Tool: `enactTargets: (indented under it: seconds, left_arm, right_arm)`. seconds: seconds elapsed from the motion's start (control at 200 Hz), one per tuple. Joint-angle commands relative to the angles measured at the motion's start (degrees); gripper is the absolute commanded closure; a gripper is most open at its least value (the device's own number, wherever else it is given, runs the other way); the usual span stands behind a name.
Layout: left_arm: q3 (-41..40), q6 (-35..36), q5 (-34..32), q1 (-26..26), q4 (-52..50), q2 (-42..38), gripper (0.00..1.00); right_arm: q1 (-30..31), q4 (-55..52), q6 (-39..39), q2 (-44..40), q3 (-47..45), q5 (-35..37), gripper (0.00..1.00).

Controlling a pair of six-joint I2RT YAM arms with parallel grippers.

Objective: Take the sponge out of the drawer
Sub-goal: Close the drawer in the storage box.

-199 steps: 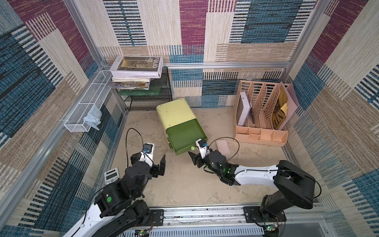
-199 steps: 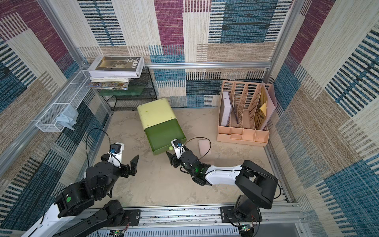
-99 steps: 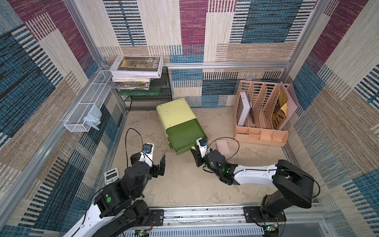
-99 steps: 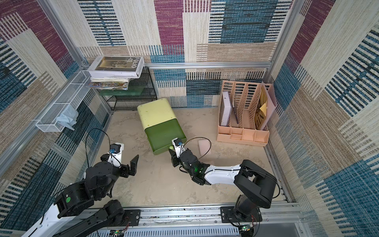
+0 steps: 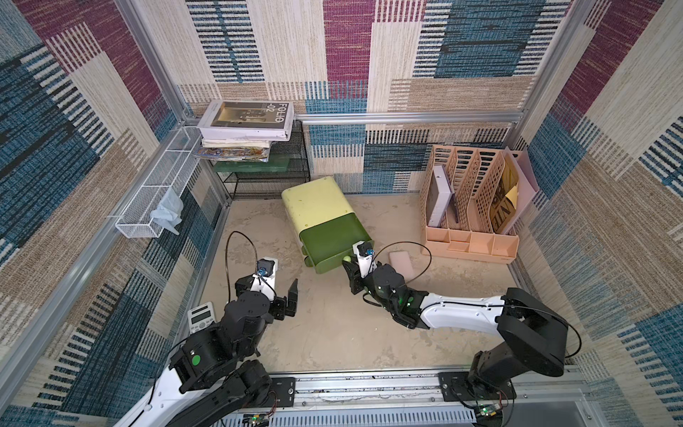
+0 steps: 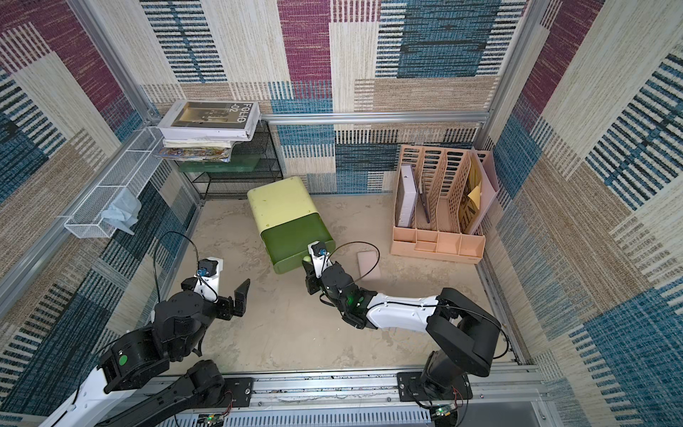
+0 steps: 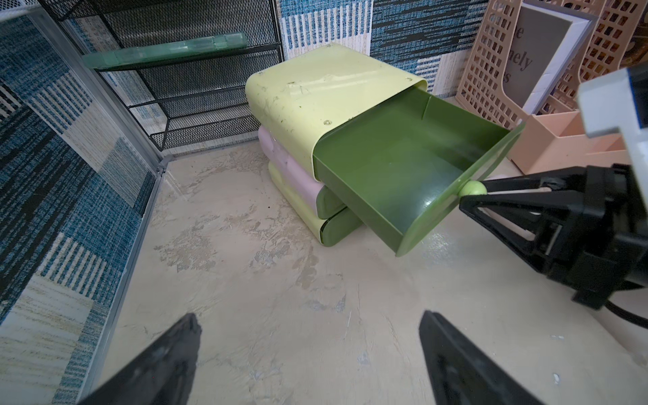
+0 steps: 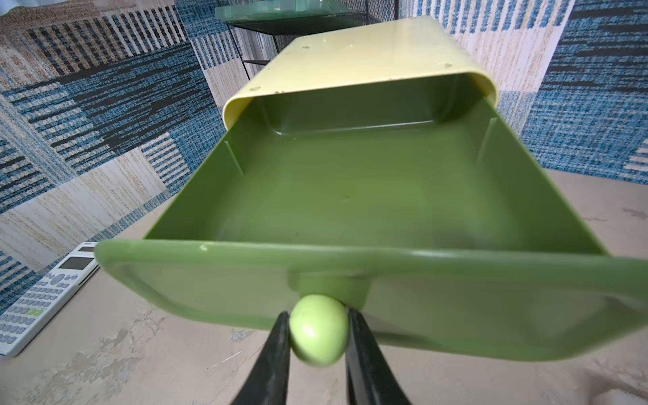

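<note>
The yellow-green drawer unit (image 5: pixel 314 201) stands at mid-table with its top dark green drawer (image 5: pixel 330 236) (image 8: pixel 350 196) (image 7: pixel 403 168) pulled out; its inside shows nothing in it. My right gripper (image 8: pixel 317 314) (image 5: pixel 347 261) (image 6: pixel 306 264) is shut on the drawer's round light green knob (image 8: pixel 317 331) (image 7: pixel 472 188). A pale pink rectangular sponge (image 5: pixel 401 262) (image 6: pixel 369 264) lies flat on the table just right of the drawer, beside my right arm. My left gripper (image 7: pixel 308 315) (image 5: pixel 267 289) is open over bare table, left of the drawer unit.
A calculator (image 5: pixel 201 318) (image 8: pixel 42 294) lies by the left wall. A peach file organiser (image 5: pixel 469 207) stands at back right. At back left are a black mesh shelf (image 5: pixel 258 177) with stacked books and a white wire basket (image 5: pixel 155 196) on the wall.
My right gripper has moved up to the drawer front and closed round the knob. The left arm has not moved.
</note>
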Motion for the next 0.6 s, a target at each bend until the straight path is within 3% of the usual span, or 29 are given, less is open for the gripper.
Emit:
enactTargets:
  seconds: [0.0,0.596]
  left_arm:
    - [-0.1,-0.2,-0.2,0.1,0.6,-0.1,0.00]
    - [-0.2,-0.1,-0.1,0.2,0.7,-0.1,0.00]
  right_arm:
    - [-0.4,-0.7,0.3,0.7,1.7,1.6,0.84]
    - [-4.3,-5.6,-0.5,9.4,14.0,-3.1,0.84]
